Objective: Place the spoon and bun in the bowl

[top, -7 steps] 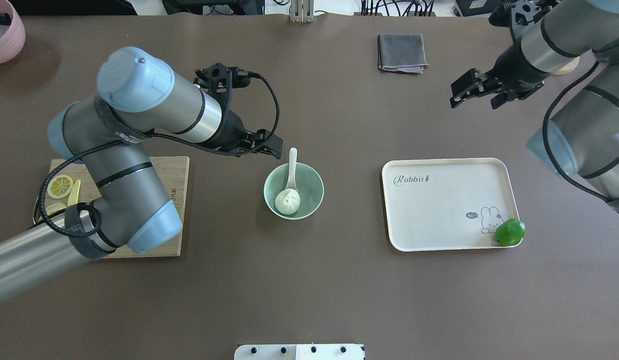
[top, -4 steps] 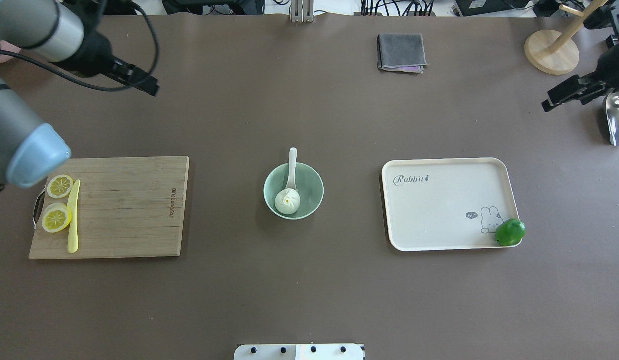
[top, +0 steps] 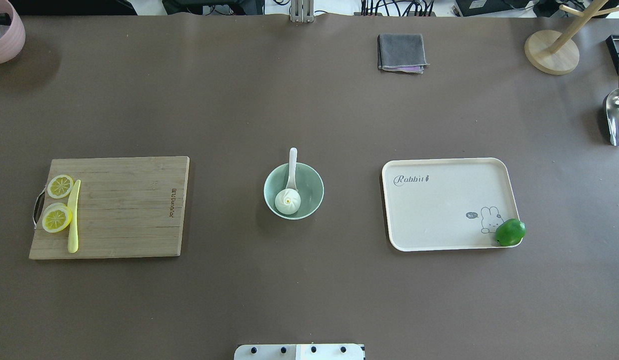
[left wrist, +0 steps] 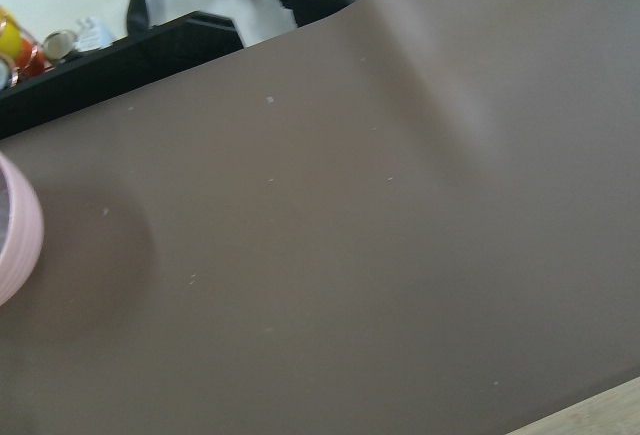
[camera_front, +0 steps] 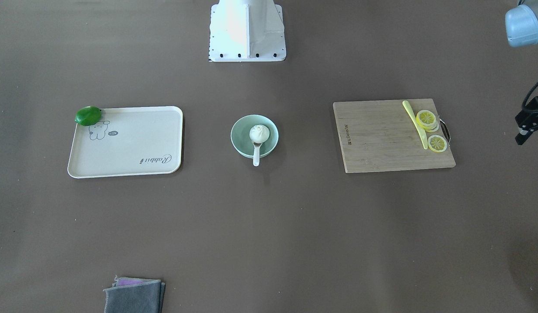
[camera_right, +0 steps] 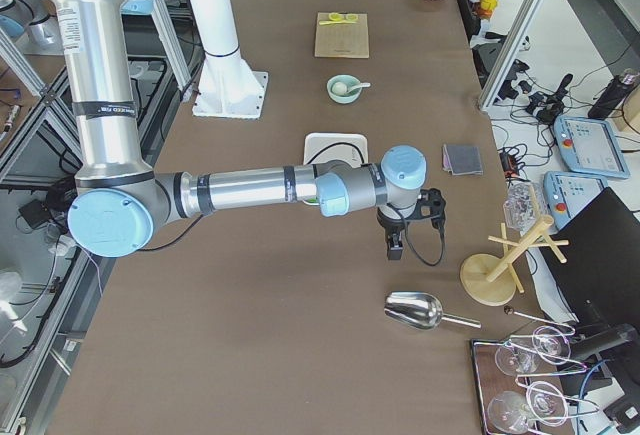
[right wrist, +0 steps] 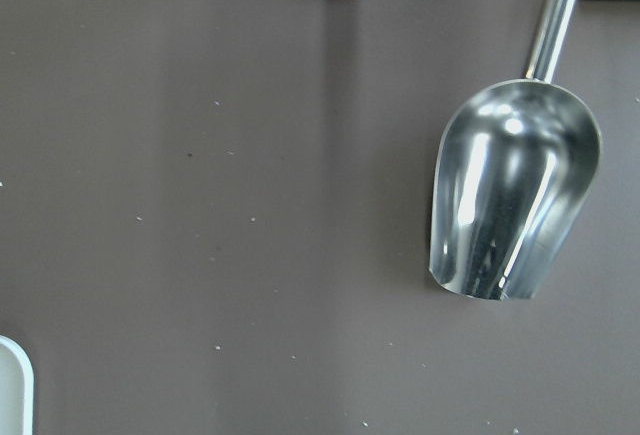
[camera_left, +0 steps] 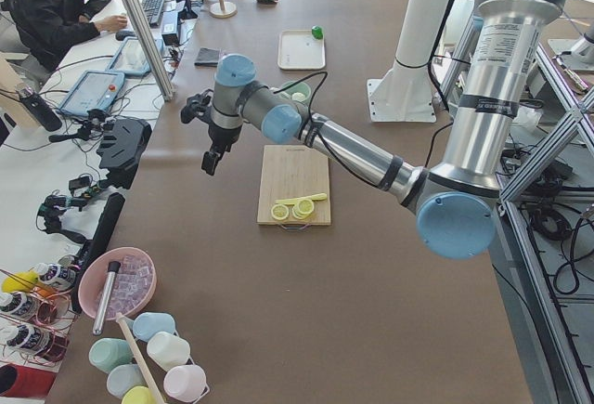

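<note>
Bun and spoon lie in the bowl; my pincers hang wide.
The bun rests on the spoon's scoop in the mint-green bowl at mid-table, with the handle over the far rim. My left pincer hangs beyond the cutting board, my right pincer near the steel scoop. The left one is not clenched; I cannot tell whether the right one is.

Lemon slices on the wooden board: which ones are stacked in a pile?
The pile nearer the robot's base: stacked edges show underneath. The single slice lies flat on the cutting board, beside the yellow knife.
</note>
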Robot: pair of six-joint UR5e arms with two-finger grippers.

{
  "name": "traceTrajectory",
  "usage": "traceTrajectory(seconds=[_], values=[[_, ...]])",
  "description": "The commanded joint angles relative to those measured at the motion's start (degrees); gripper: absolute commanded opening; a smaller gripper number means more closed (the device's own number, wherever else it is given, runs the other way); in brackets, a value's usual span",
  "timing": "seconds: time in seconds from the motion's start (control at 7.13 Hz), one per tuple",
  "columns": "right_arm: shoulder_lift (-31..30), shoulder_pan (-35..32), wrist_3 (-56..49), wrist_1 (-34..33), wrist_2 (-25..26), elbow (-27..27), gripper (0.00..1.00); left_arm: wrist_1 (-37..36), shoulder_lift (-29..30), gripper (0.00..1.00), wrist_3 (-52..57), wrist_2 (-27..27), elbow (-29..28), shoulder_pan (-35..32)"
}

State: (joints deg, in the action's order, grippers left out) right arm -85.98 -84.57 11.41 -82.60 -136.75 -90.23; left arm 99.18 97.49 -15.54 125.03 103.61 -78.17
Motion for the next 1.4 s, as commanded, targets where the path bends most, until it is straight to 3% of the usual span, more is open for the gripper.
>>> traceTrajectory(seconds=[0.0,0.28,0.56,1.26], values=[[-5.4,-3.3,-1.0,0.1,-1.8,0.6,1.00,-0.6,-4.1,0.98,0.2,0.6,-3.7,-5.7],[-8.2,-5.0,-1.7,-1.4,-2.8,-3.1,1.00,-0.7,-9.8,0.98,0.2,8.8,-3.8,-11.5],[-7.6,-4.8,-1.3,-10.2,-2.3,-9.4,1.00,-0.7,-12.9,0.98,0.2,8.7,-3.9,-12.6],[-8.4,-4.7,-1.6,-10.8,-2.4,-8.8,1.00,-0.7,-14.7,0.98,-0.1,8.6,-4.5,-12.5]])
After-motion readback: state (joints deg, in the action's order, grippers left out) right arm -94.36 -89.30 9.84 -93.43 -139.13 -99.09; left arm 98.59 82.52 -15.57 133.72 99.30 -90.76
